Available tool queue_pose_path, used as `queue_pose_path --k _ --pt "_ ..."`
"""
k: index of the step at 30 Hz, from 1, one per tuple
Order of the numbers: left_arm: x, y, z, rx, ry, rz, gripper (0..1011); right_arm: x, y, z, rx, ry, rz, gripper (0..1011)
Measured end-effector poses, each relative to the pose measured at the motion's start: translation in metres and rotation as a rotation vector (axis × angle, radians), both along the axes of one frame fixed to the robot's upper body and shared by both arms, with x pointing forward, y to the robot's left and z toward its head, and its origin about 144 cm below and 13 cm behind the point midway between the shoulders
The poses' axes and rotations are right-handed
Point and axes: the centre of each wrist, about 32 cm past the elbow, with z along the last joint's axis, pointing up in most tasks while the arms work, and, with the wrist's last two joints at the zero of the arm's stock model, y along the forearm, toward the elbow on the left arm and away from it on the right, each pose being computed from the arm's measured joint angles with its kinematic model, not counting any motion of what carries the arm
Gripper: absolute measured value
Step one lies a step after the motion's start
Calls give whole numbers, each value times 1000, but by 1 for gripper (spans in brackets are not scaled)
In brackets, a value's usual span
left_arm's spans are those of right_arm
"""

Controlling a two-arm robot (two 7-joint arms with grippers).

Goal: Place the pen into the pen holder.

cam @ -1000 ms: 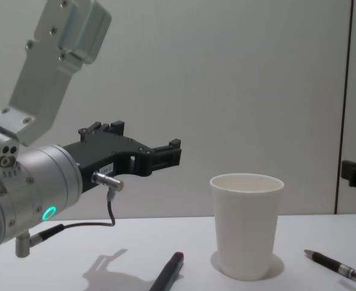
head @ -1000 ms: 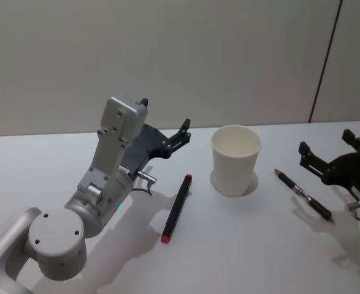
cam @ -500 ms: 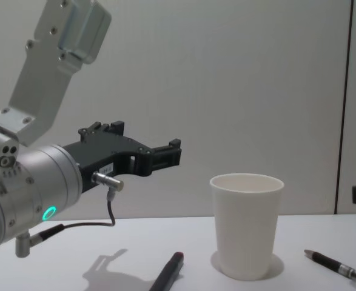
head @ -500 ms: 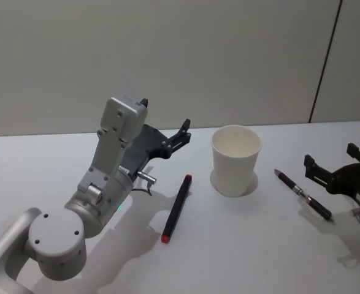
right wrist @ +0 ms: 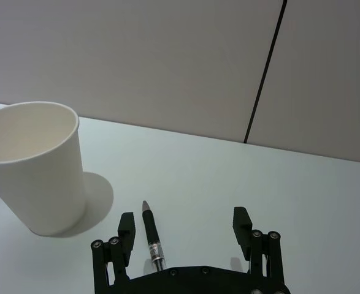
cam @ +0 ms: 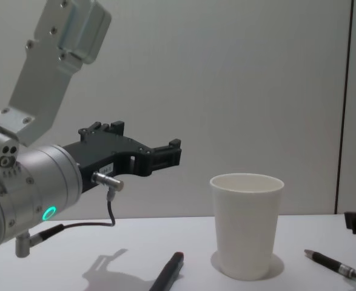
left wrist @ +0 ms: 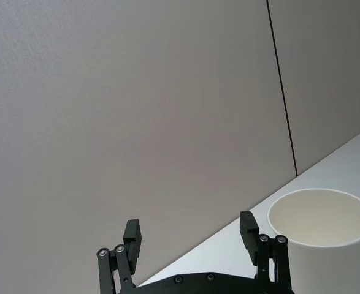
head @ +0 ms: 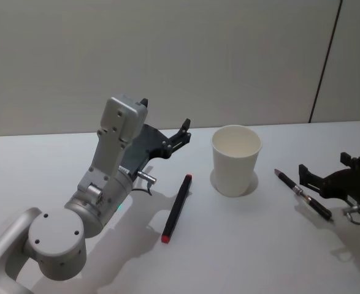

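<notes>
1. Looking down from the head view, the pen (head: 302,195) lies flat on the white table (head: 253,251), right of the pen holder (head: 235,160) and apart from it. The right gripper (head: 324,164) hovers just right of the pen, its fingers spread and empty. The left gripper (head: 165,114) hangs raised to the left of the holder, also spread. A red-tipped marker (head: 175,208) lies on the table near it.
2. From the left wrist, both fingers stand wide apart with nothing between them, and the holder's rim shows beyond one finger.
3. From the right wrist, the pen lies on the table under the gap between the fingers, close to one finger. The holder stands upright farther off.
4. From the chest, the holder stands upright, with the pen on its right and the marker on its left.
</notes>
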Motion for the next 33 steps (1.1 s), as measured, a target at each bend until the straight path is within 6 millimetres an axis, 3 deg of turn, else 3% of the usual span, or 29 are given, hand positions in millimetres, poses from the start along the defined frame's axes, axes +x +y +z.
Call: queue_pose_path --k 33 --pt "0 0 0 0 0 0 1001 5 0 -17 32 30 12 1001"
